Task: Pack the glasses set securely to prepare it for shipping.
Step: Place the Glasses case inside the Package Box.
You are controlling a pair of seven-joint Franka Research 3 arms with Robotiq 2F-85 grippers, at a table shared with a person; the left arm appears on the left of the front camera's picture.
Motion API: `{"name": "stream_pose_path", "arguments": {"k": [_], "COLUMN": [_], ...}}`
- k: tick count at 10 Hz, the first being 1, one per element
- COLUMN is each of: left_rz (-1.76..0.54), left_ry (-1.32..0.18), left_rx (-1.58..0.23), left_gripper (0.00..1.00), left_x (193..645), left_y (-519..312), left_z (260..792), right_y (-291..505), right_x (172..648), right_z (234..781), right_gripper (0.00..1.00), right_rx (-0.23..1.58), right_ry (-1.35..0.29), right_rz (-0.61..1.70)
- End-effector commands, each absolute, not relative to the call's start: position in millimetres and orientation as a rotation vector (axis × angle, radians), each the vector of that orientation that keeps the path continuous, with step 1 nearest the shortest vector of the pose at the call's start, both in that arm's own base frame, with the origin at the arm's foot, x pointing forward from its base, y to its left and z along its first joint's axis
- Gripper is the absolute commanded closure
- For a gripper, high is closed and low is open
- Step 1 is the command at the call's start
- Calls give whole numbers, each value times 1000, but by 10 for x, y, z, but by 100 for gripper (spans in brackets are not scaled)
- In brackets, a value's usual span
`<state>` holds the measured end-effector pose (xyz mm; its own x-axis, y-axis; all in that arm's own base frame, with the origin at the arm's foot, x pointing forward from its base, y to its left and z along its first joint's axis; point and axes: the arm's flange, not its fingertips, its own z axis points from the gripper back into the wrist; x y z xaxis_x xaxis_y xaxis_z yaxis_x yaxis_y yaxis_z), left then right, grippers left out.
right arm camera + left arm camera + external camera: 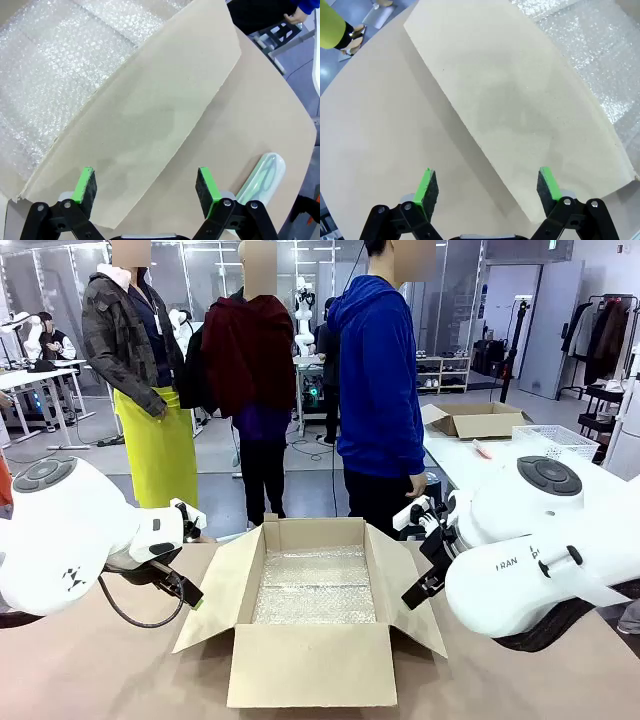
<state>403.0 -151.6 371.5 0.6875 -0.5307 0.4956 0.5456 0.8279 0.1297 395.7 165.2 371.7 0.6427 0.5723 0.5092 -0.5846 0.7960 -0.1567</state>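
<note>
We see the left gripper (486, 172) with its jaws spread wide and nothing between them. They hang over the tan table (380, 125), and the near edge of the left flap (520, 100) of the cardboard box (300, 670) runs slantwise through the gap between the green pads. Beyond that flap, up and to the right of the jaws, lies the bubble wrap (590, 45) that lines the box floor. From the front, the box stands open between the two arms with all its flaps folded out. A person (378, 370) in a blue top stands at the far side. The right gripper (146, 171) is likewise released and grasps nothing. Its jaws hover above the right flap (150, 115), which fills most of the gap, with the bubble wrap up and to their left. The mint-green glasses case (262, 177) lies flat on the table outside the jaws, just beside the right-hand finger, apart from the box and untouched by either pad.
</note>
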Motion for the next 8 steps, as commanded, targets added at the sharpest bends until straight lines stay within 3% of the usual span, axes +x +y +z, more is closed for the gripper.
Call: {"name": "stream_pose_path", "arguments": {"k": [1, 8], "left_rz": [-603, -604], "left_ry": [-546, -546], "left_rx": [-29, -29], "left_gripper": [0, 0], "left_x": [4029, 4027], "left_y": [-1517, -1522], "left_z": [3715, 3715], "right_y": [1652, 1648], "right_x": [3957, 3958], "right_z": [3717, 3717], "right_gripper": [0, 0], "right_rx": [23, 22], "right_ry": [-572, -572], "right_rz": [659, 660]}}
